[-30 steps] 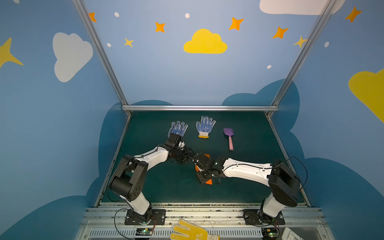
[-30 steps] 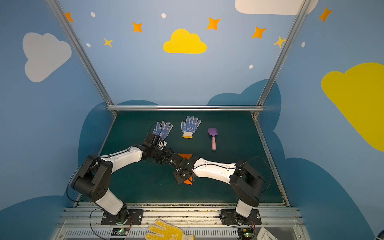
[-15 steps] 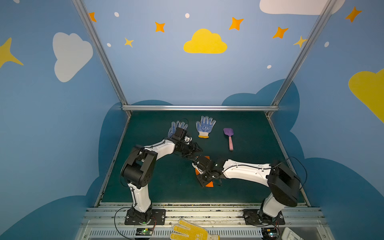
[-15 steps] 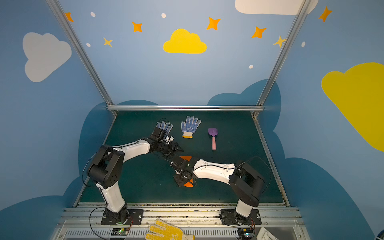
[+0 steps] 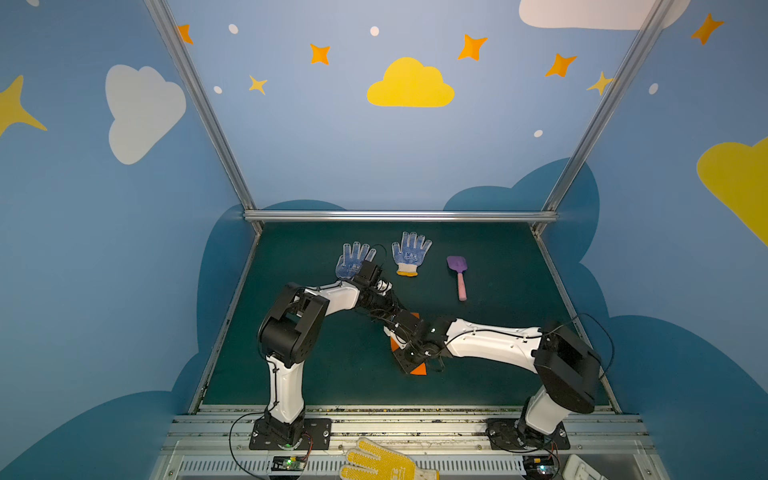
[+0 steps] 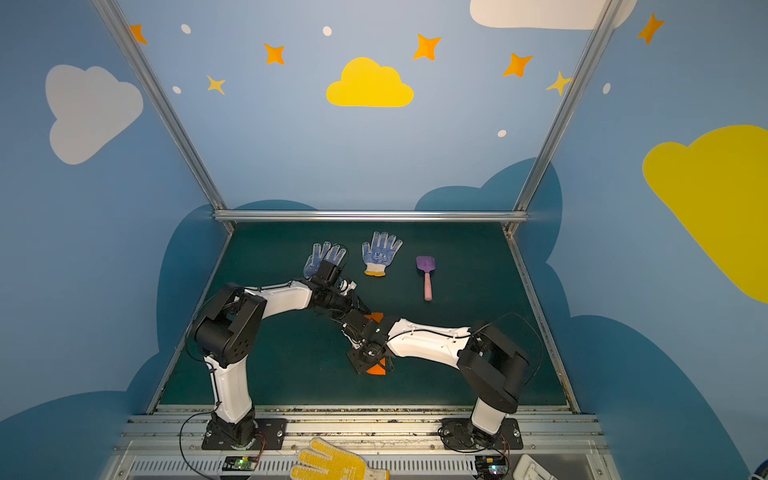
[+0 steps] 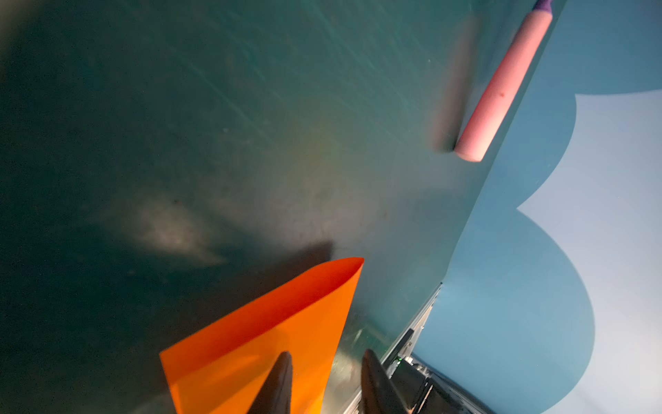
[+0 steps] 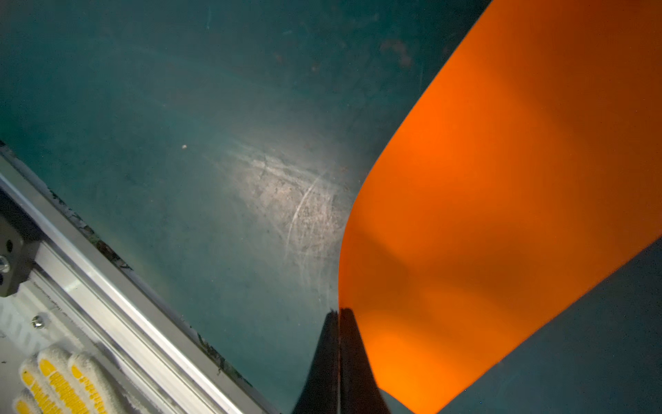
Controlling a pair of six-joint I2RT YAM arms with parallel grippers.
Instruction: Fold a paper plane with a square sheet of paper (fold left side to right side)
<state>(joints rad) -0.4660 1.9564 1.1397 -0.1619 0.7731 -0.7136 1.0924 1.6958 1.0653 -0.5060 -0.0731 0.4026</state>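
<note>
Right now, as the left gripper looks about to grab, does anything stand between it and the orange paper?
Nothing visible does. The left gripper, jaws open, sits right at the edge of the paper; the right gripper pinches it elsewhere, and the toy shovel lies well apart.

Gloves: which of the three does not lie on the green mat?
The yellow-dotted glove, on the metal frame in front of the mat. The two blue-dotted gloves lie on the mat, near the back.
</note>
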